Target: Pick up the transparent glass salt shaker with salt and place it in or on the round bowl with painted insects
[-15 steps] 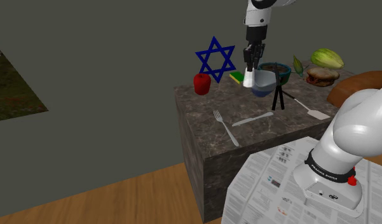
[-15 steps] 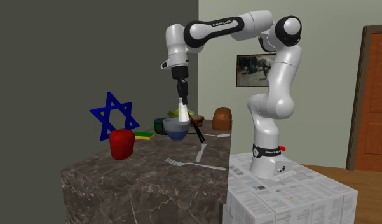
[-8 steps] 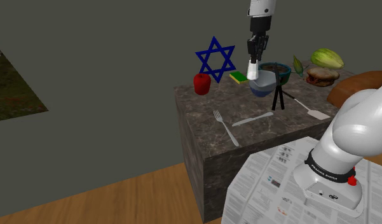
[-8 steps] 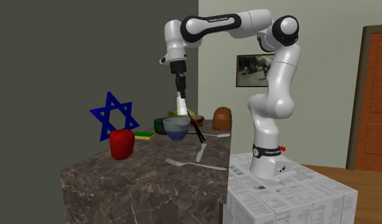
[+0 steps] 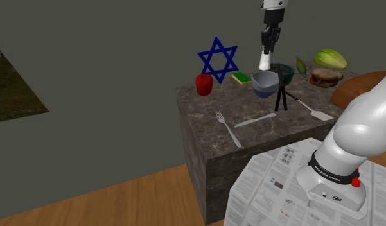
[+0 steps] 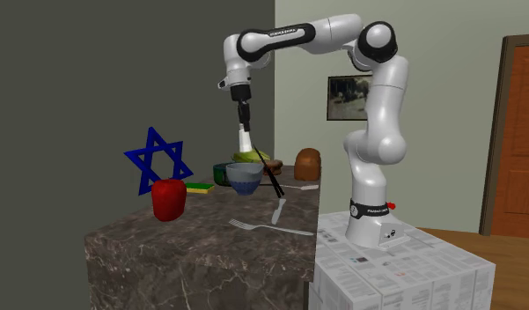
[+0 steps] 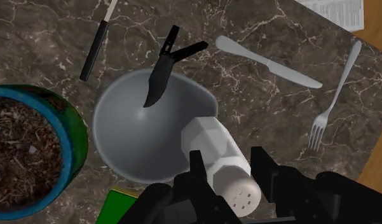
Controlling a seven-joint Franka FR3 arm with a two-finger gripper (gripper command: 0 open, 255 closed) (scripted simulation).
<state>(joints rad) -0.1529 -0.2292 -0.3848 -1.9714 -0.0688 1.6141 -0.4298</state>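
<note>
**Hold state.** We find the pincer [image 5: 267, 54] clenched on the salt shaker [image 5: 265, 62], which renders white with a perforated cap. The fingers [image 7: 197, 168] clasp it near the cap end, so the body hangs below them, well clear of the tabletop [image 5: 204, 112]. We judge this height to be deliberate, since it lets the shaker's base pass over a bowl rim without contact.

**Target.** A grey round bowl [image 5: 266, 83] sits almost directly beneath the pincer. We cannot make out any painted insects on it, and we take it as the target from its position alone. In the wrist view the shaker overlaps one edge of the bowl's rim [image 7: 103, 108] rather than its centre. We therefore judge that a short sideways correction is needed before lowering.

**Obstructions.**
- A small black tripod [image 7: 164, 63] stands just beside the bowl, across it from the held shaker. In the wrist view its upper end crosses the opening, so we treat it as the main collision risk.
- A green-and-blue pot [image 7: 75, 146] with brown fill stands just beside the bowl on another side.
- A green-and-yellow sponge [image 5: 241, 78] lies near, below and beside the pincer.
- The knife [image 7: 266, 60] and fork [image 7: 332, 102] lie flat, well apart from the descent line.
- A red object [image 5: 204, 84] and a blue star [image 5: 217, 58] stand well off to one side.
</note>
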